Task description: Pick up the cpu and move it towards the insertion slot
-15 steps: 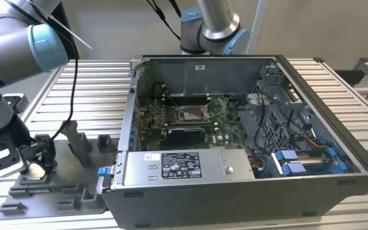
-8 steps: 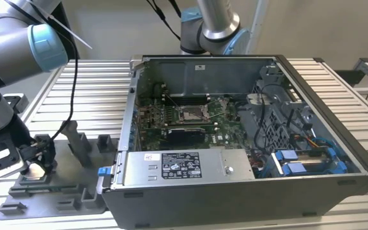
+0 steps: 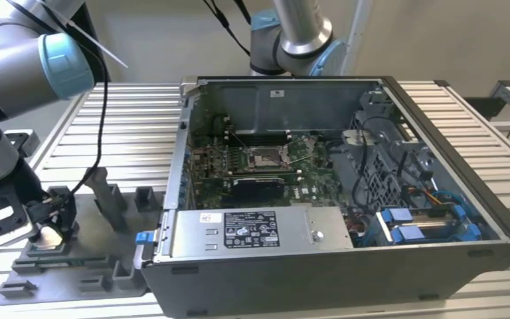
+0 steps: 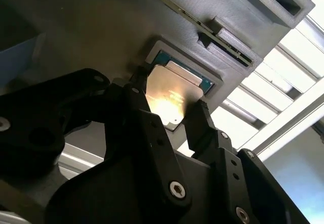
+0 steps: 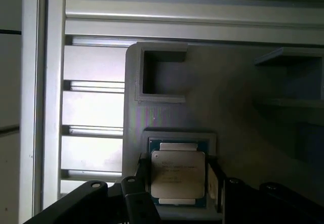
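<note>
My claw [image 3: 47,232] is closed on 2 opposite edges of the cpu [image 4: 172,95], which lies in its square nest in the grey tray [image 3: 104,266] on the counter [image 3: 131,119]. Just beside my claw stand the tray's upright blocks [image 3: 109,196]. Beyond them rises the computer case [image 3: 326,279] wall. The insertion slot [image 3: 265,157] sits inside the case, well apart from my claw.

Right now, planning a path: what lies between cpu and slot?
In the exterior view, tray blocks and the case wall stand between cpu and slot.
</note>
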You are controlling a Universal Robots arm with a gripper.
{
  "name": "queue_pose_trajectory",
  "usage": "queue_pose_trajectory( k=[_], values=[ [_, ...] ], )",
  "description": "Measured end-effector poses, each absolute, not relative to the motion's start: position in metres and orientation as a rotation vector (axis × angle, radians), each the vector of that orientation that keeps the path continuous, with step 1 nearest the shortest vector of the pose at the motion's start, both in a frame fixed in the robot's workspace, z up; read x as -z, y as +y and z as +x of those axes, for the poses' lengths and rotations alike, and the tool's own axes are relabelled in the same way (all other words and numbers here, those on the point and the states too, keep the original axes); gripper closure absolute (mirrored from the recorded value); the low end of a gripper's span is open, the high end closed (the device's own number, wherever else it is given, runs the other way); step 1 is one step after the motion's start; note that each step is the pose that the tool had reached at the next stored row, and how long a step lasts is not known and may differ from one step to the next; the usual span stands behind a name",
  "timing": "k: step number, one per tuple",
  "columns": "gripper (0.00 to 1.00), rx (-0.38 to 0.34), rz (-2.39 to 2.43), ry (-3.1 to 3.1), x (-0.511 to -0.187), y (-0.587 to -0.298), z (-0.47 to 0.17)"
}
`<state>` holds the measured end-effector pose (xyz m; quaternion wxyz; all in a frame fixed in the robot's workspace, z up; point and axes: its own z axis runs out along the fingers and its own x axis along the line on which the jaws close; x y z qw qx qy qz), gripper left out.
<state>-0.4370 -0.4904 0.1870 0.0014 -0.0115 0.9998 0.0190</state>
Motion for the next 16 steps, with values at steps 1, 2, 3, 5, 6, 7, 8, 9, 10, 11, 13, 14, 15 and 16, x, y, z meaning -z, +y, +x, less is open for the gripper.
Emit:
queue_pose_trajectory(
  k=[1,2,3,5,6,7,8,9,10,11,13,14,15,16],
  values=[
    [1.0,-0.06,-0.036,3.138,-0.187,-0.49,-0.437],
    [1.0,-0.06,-0.036,3.138,-0.187,-0.49,-0.437],
    [1.0,-0.06,-0.036,3.138,-0.187,-0.49,-0.437],
    [1.0,-0.06,-0.036,3.138,-0.187,-0.49,-0.437],
    [1.0,-0.06,-0.036,3.138,-0.187,-0.49,-0.437],
    [1.0,-0.06,-0.036,3.138,-0.188,-0.49,-0.437],
    [1.0,-0.06,-0.036,3.138,-0.189,-0.49,-0.437],
    [1.0,-0.06,-0.036,3.138,-0.191,-0.49,-0.437],
    [1.0,-0.06,-0.036,3.138,-0.193,-0.49,-0.437],
    [1.0,-0.06,-0.036,3.138,-0.194,-0.49,-0.437],
    [1.0,-0.06,-0.036,3.138,-0.198,-0.49,-0.437],
    [1.0,-0.06,-0.036,3.138,-0.199,-0.49,-0.437],
    [1.0,-0.06,-0.036,3.138,-0.201,-0.49,-0.437],
    [1.0,-0.06,-0.036,3.138,-0.203,-0.49,-0.437]
  ],
)
